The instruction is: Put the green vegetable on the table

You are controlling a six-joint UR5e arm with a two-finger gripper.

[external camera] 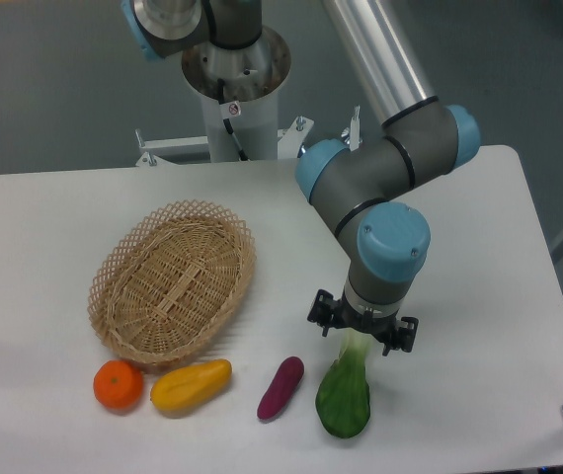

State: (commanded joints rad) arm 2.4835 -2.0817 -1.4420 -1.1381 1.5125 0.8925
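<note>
Green vegetable [344, 397] is lying on the white table [469, 296], near its front edge, just right of the purple sweet potato [281, 387]. Grey floor is showing behind the table. Its dark leaves are pointing forward, and the gripper [361, 337] is releasing its pale stem.

The green vegetable [344, 400], dark leaves down and pale stem up, rests on the white table [479, 296].

One fixed camera looks down from the front of the table [54, 212], moderately near, facing the arm's base [234, 94].
</note>
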